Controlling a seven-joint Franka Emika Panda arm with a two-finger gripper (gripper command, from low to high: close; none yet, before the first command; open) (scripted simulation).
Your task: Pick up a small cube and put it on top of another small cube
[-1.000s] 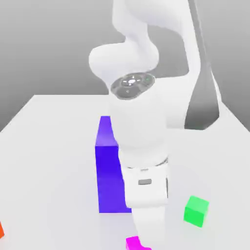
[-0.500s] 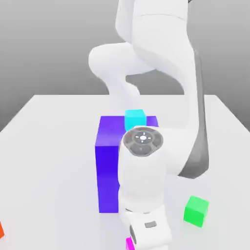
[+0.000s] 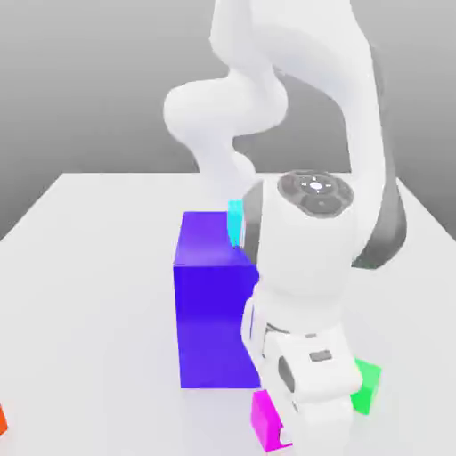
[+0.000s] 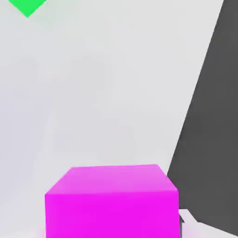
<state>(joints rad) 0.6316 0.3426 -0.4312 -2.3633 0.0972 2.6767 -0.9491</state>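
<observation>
Magenta is the colour to follow: the small cube [image 3: 266, 420] sits just at the arm's hand, low in the exterior view, in front of the big blue block [image 3: 212, 307]. From the hand view the cube [image 4: 111, 201] lies right under the camera, between where the fingers would be, which suggests the pincer [image 3: 294, 436] is clamped on it; the jaws read as drawn in tight. Whether the cube has left the worktop [image 3: 89, 294] I cannot tell.

Such a hold makes sense, since the cube must be carried and set on another one. Two candidates stand nearby: a green cube [image 3: 367, 390] just beyond the hand on the exterior view's right, and a cyan cube [image 3: 235, 221] perched on the blue block, partly behind the arm. Green looks the nearer and lower landing spot, in my judgement.
</observation>
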